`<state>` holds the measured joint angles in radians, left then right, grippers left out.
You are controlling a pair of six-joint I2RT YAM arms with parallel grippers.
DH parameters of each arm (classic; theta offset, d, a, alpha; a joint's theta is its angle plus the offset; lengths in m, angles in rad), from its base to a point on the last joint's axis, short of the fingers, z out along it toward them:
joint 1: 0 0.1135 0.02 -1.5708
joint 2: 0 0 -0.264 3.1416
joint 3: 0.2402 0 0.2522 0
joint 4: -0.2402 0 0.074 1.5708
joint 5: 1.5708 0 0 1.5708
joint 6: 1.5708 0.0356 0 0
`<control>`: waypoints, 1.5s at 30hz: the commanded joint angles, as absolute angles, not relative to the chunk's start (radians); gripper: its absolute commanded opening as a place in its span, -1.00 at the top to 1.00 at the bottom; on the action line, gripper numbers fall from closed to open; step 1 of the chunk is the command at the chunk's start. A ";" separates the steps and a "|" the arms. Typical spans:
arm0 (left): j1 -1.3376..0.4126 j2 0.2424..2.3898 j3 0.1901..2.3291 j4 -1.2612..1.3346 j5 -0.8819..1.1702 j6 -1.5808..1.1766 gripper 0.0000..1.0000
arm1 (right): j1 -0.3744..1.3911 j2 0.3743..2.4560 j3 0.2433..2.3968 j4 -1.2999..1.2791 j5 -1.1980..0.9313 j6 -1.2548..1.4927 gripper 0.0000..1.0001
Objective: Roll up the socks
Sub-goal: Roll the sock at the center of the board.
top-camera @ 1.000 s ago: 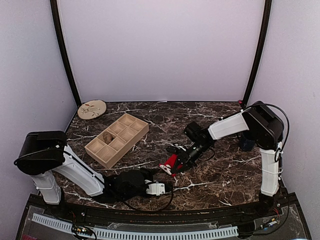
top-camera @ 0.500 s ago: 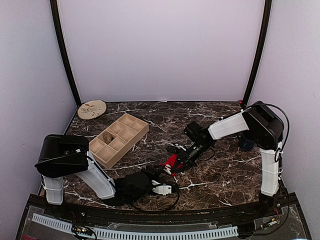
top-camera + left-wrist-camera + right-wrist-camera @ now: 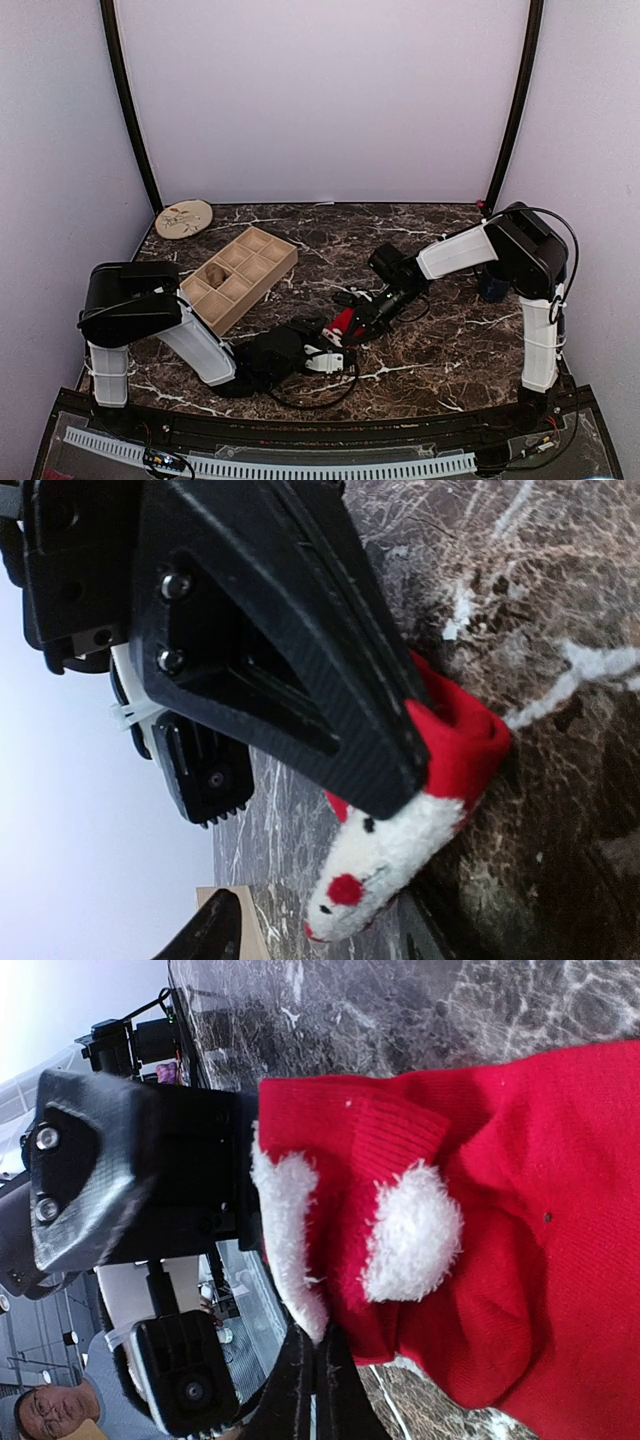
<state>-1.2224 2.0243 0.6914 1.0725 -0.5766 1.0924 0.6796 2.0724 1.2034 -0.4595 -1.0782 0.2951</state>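
The red sock [image 3: 341, 321] lies bunched on the marble table, its white fluffy patch [image 3: 385, 855] facing my left wrist camera. My right gripper [image 3: 353, 324] is shut on the sock's white-trimmed edge [image 3: 290, 1230], with its fingers [image 3: 315, 1370] pressed together. My left gripper [image 3: 328, 341] is open right beside the sock's near end, and the white patch lies between its fingertips [image 3: 212, 930]. The tan-brown sock [image 3: 213, 272] sits in a compartment of the wooden tray [image 3: 283, 268].
A round patterned plate [image 3: 184, 218] lies at the back left corner. A small dark blue object [image 3: 492, 288] sits by the right arm's base. The right arm's black wrist [image 3: 260, 630] hangs just over the sock, close to my left gripper.
My left arm swung right and forward, bringing its gripper from the near edge up to the red sock. The right gripper and the sock barely moved.
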 commanded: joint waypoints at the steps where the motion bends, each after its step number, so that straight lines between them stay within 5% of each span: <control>1: -1.216 2.005 0.692 0.985 -0.529 1.057 -0.12 | 0.673 2.053 1.192 -0.446 -1.098 0.305 1.00; 7: -1.211 2.002 0.694 0.946 -0.502 1.037 -0.05 | 0.673 2.057 1.195 -0.445 -1.100 0.305 1.00; 12: -1.195 1.996 0.729 0.852 -0.475 1.009 0.42 | 0.674 2.062 1.196 -0.441 -1.104 0.307 1.00; 21: -1.170 1.979 0.774 0.733 -0.439 0.998 0.53 | 0.673 2.065 1.196 -0.443 -1.104 0.308 1.00; 28: -1.162 1.920 0.825 0.512 -0.382 0.950 0.82 | 0.673 2.060 1.196 -0.477 -1.076 0.280 1.00; 38: -1.160 1.870 1.010 0.068 -0.263 0.864 0.92 | 0.673 2.051 1.200 -0.575 -0.951 0.211 0.99; 45: -1.158 1.904 1.163 -0.213 -0.177 0.821 0.94 | 0.674 1.998 1.113 -0.511 -0.914 0.246 0.69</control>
<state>-1.1622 1.9144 1.0901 0.0212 -0.2573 0.8631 0.6796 2.0521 1.1709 -0.5388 -0.9600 0.2352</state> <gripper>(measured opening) 0.059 0.133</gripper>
